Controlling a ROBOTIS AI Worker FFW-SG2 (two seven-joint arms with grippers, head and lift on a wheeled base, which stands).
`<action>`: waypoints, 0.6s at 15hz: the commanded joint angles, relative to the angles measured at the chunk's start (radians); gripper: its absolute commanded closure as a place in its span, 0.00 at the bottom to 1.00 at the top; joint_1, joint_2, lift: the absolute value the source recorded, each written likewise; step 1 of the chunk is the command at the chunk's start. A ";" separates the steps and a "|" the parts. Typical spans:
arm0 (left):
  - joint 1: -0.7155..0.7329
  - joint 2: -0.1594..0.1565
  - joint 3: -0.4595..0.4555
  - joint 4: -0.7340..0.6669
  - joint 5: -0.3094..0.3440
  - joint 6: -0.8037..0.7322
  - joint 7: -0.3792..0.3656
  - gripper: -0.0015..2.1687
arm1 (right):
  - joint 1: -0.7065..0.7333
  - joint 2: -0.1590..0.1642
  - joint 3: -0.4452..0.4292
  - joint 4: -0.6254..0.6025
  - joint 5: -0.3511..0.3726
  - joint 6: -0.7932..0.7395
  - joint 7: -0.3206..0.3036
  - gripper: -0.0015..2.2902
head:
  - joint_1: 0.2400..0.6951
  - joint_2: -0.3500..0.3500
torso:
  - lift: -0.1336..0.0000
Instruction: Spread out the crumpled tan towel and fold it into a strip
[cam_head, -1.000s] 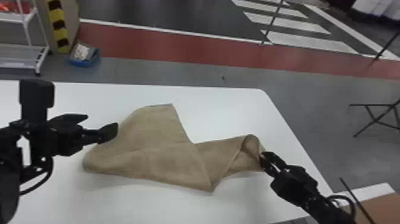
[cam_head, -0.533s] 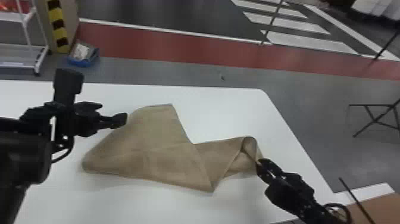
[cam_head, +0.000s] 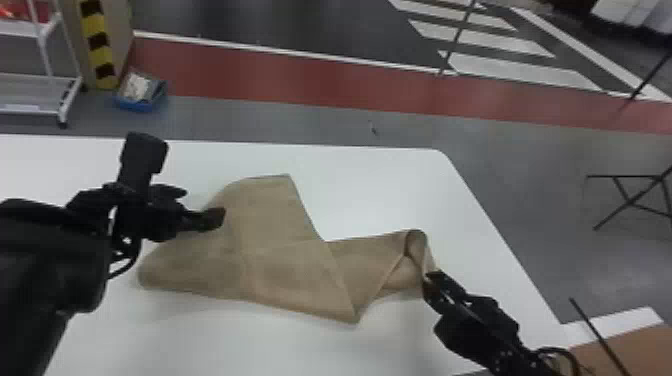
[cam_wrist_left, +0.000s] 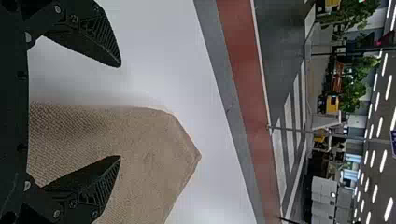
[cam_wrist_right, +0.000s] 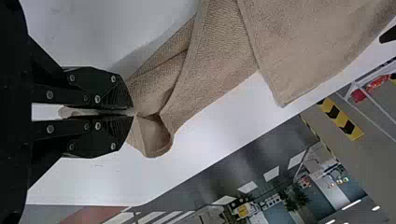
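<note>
Head view: the tan towel (cam_head: 280, 265) lies partly spread on the white table (cam_head: 360, 185), with a broad flap to the robot's left and a narrower, twisted length to its right. Left wrist view: the left gripper (cam_wrist_left: 120, 111) stands wide and empty at the broad part, one finger overlapping the cloth, the other seen against bare table. Right wrist view: the right gripper (cam_wrist_right: 133, 113) is narrow, nipping a gathered end of the towel beside a raised loop (cam_wrist_right: 156, 140). Probable faults, as a bystander would judge them: (a) the left gripper, closing too high or astride the edge, may catch nothing or only one layer; (b) a hard pull may slip the right gripper's small nip or drag the towel askew; (c) the loop, unless opened first, may be folded into the strip as a lump.
</note>
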 joint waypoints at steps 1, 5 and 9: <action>0.000 -0.003 -0.016 0.024 -0.020 -0.008 -0.008 0.12 | 0.011 0.001 0.001 -0.011 0.001 0.004 0.000 0.46 | 1.00 0.05 | 0.07; -0.002 -0.003 -0.031 0.050 -0.054 -0.041 -0.014 0.37 | 0.030 0.001 -0.001 -0.023 0.001 0.004 -0.002 0.46 | 1.00 0.04 | 0.07; 0.032 -0.003 -0.034 -0.007 -0.029 -0.051 0.000 0.99 | 0.020 -0.007 -0.007 -0.008 0.001 0.010 0.000 0.46 | 1.00 0.03 | 0.07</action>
